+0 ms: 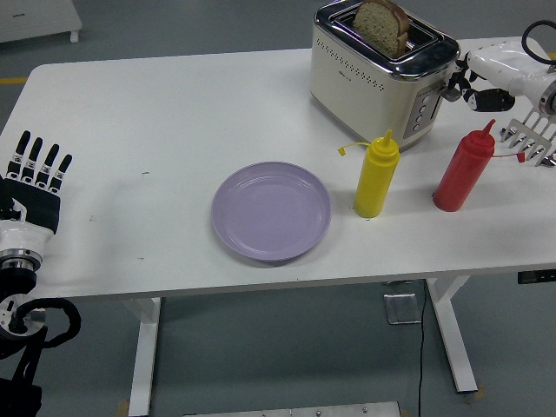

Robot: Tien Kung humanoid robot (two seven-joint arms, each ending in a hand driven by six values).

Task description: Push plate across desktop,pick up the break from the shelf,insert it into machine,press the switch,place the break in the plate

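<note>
Reaching for the lever of the cream metal toaster (382,74) at the table's far right edge, right hand (473,82) fingers curled, gripping nothing; brown bread slice (380,26) stands upright in the slot, unpressed; lilac round plate (271,211) near front edge empty; left hand (33,187) fingers spread

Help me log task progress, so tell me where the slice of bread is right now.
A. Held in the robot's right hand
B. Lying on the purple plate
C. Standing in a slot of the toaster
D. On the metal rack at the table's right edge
C: the bread stands up out of a top slot of the toaster, while the purple plate is bare.
</note>
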